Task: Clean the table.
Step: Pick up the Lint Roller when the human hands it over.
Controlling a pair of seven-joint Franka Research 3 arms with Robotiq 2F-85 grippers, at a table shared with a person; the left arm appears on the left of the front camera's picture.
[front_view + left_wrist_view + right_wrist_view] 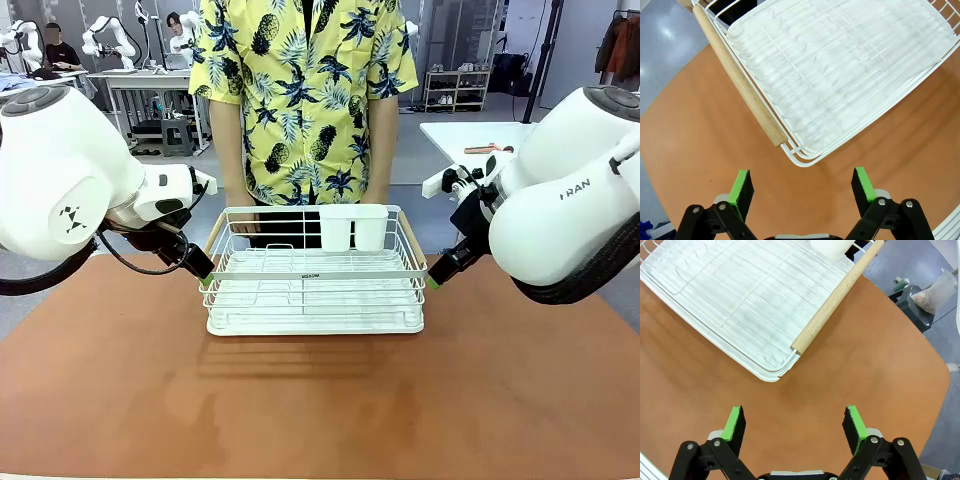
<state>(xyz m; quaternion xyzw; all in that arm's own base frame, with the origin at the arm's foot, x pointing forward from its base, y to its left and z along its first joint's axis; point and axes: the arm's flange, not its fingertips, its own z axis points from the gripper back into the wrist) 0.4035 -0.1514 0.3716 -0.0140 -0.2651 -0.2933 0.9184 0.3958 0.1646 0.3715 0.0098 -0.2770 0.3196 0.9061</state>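
The terracotta bench [320, 400] filled the lower half of the front frame, carrying the white dish rack [315, 290] at centre, with a person [305, 90] standing behind it. The left pincer [801, 176] stood wide open and empty, just short of the rack's wooden left handle [740, 85]. The right pincer [793, 411] gaped likewise below the right handle [837, 295]. Flanking both ends probably prepared a shared lift to clear the bench.

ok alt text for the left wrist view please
The left gripper, open with green pads, hovers above the reddish-brown table just short of a corner of a white wire dish rack with a wooden handle.
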